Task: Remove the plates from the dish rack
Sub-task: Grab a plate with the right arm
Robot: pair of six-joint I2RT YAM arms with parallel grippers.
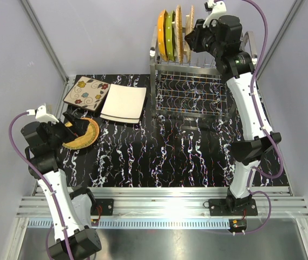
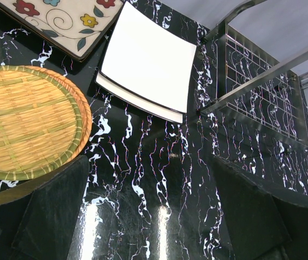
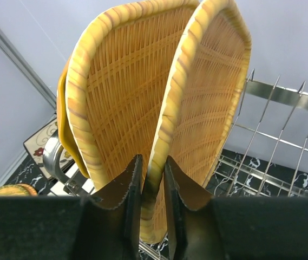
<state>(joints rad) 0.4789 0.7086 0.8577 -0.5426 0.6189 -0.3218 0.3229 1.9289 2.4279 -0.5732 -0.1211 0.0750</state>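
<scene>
- The dish rack (image 1: 191, 86) stands at the far right of the table (image 1: 159, 157). Four plates stand on edge in its top tier: an orange plate (image 1: 162, 35), a green plate (image 1: 169, 33), then two wicker plates side by side.
- I have my right gripper (image 3: 152, 176) up at that top tier. Its jaws pinch the rim of the rightmost wicker plate (image 3: 213, 97), one finger on each face, and the rim fills the gap between them.
- The neighbouring wicker plate (image 3: 118, 103) stands just to the left, close by but outside the jaws.
- More plates lie flat on the far left of the table. A floral square plate (image 1: 86, 92) sits with stacked white square plates (image 1: 124, 103) just beside it, and stacked round wicker plates lie nearer to me.
- My left gripper (image 2: 151, 211) hangs well above the table with its jaws spread wide and nothing between them. It is over the dark table just beside the round wicker plates, with one finger above their edge.
</scene>
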